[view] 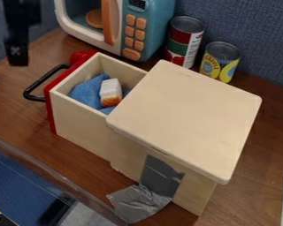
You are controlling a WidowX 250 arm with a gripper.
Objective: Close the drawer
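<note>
The brown table (pixel 23 119) runs under and all around the cabinet (pixel 185 110), which stands upright with its pale square top turned at a slant to the view. A toy microwave (pixel 153 26), teal and white, stands behind the cabinet and to its left in view.

The drawer (pixel 82 121) is pulled out of the cabinet's upper-left side. Its front, a red panel (pixel 50 110), faces left and up in view; its long axis runs from the cabinet toward the view's upper left, with the inner end hidden under the top. Brown tabletop shows beyond the red panel on the side away from the cabinet, and a narrower band lies between the drawer's near wall and the table's near edge, which slants down to the right in front of the cabinet.

Two cans, a taller red one (pixel 185 39) and a shorter yellow one (pixel 219 62), stand upright just behind the cabinet. Grey tape (pixel 160 176) runs down the cabinet's near side onto the table. The black gripper (pixel 17 55) hangs well apart from the cabinet, at the upper left; whether it is open or closed I cannot tell. A blue cloth (pixel 88 92) lies in the drawer beside the cabinet's top. The black handle (pixel 34 86) juts from the panel, pointing away from the cabinet. A small white-and-orange block (pixel 111 92) rests on the cloth.
</note>
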